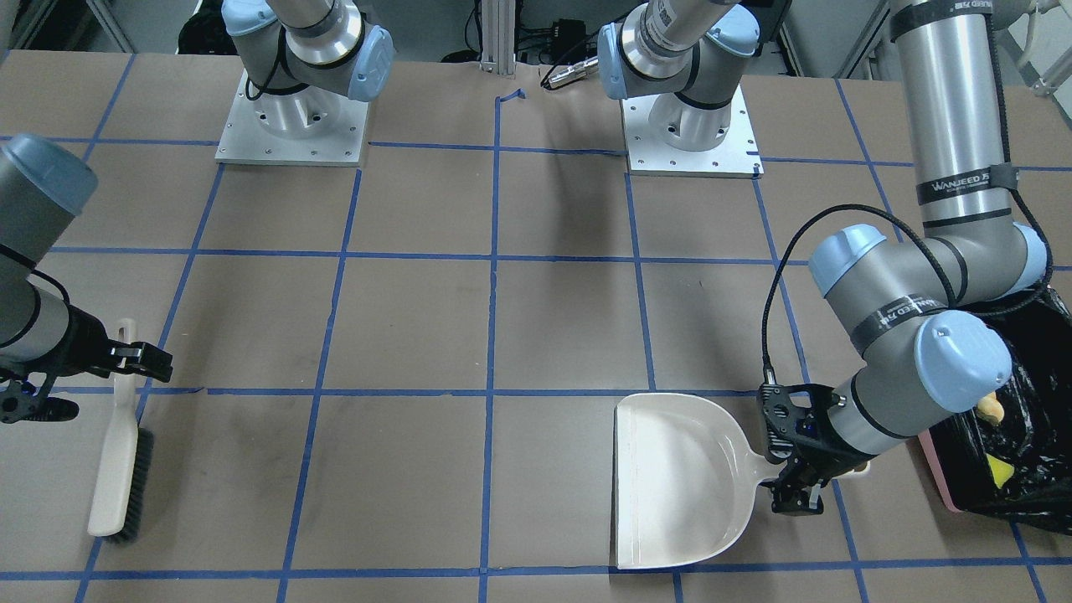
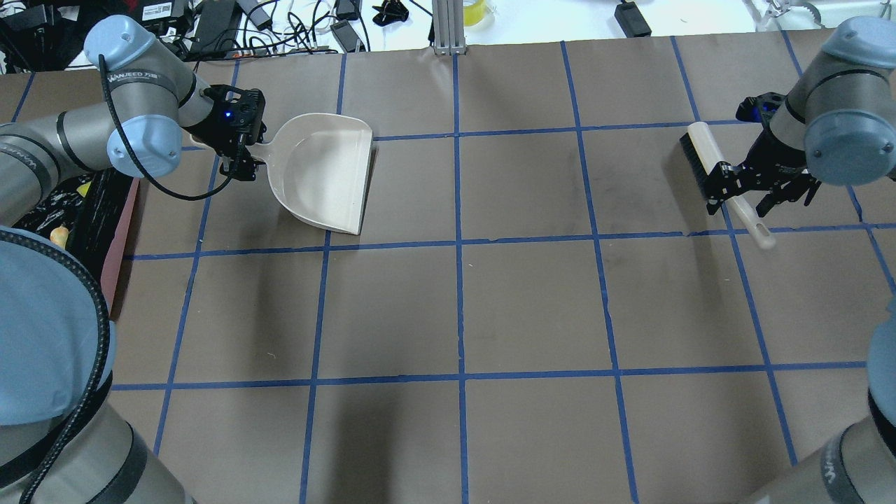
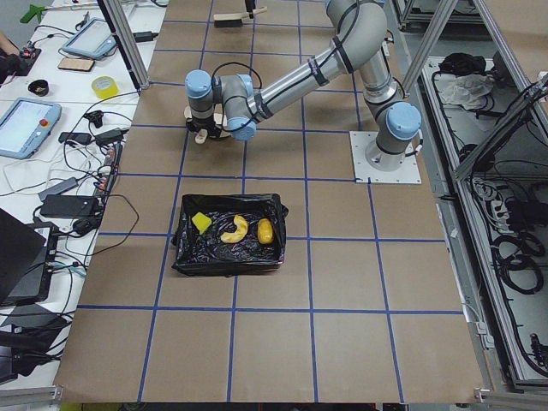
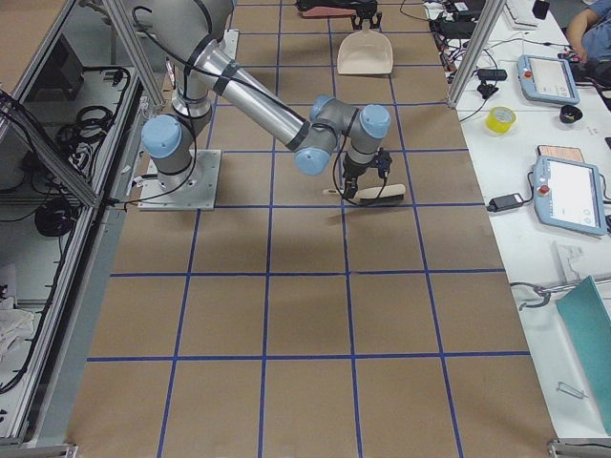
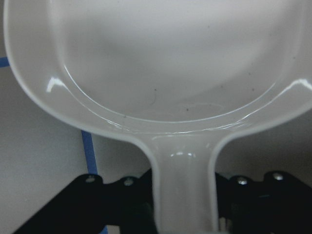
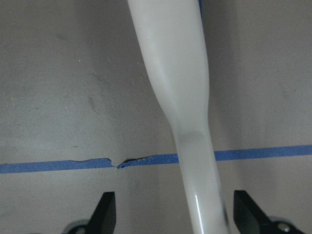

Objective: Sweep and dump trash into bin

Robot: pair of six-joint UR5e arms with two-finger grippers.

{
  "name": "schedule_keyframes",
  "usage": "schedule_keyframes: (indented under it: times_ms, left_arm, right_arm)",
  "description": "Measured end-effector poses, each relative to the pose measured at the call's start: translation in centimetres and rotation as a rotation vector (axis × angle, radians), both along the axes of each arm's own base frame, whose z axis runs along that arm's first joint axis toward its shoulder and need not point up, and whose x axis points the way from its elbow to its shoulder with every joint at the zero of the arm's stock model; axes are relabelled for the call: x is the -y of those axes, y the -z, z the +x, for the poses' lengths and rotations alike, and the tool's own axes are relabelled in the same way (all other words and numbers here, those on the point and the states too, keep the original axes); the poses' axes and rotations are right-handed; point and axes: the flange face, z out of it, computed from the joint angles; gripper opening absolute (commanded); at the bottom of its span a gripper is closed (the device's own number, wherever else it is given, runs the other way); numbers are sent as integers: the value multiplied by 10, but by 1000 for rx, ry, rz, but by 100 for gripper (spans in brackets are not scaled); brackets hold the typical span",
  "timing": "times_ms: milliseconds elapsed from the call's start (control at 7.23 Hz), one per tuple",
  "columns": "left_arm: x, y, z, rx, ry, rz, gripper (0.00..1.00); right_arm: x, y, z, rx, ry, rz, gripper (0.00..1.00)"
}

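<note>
The trash lies inside the bin point(image 3: 184, 257), a pink box lined with a black bag: an orange-brown lump point(image 3: 265, 229), a pale-yellow peel point(image 3: 233, 229) and a yellow-green wedge point(image 3: 201, 222). The bin's pink wall point(image 1: 934, 469) is just beside the left arm. My left gripper point(image 2: 241, 150) is shut on the handle of the empty off-white dustpan point(image 2: 325, 175), which is held just above the table. My right gripper point(image 2: 743, 199) is open, its fingers straddling the handle of the brush point(image 2: 707, 157) without touching it. The brush lies on the table.
The brown table point(image 2: 532, 308) carries a grid of blue tape. The two arm bases point(image 1: 289, 126) stand at its robot side. Operator desks with tablets, cables and a tape roll point(image 4: 501, 119) line the far edge.
</note>
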Motion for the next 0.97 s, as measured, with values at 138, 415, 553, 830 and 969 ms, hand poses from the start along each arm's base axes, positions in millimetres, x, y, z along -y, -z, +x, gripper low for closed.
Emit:
schedule_keyframes:
  times_ms: [138,415,553,830,969]
  left_arm:
    - [1,4,0,1,-1,-4,79]
    - [0,1,0,1,-8,-9,79]
    - [-2,-7,-1,3,-17,-15,79]
    - [-10,-34,-11,-6,-99,10,80]
    - [-17,-59,-20,-15,-186,28,83]
  right_arm:
    - [-1,-4,1,-2,2,-3,89]
    - [-3,-20,3,-8,3,-3,100]
    - [-6,-46,5,-20,-1,-8,100]
    - [-18,-124,20,-37,25,-30,100]
    - [-23,-154,39,-47,39,-53,100]
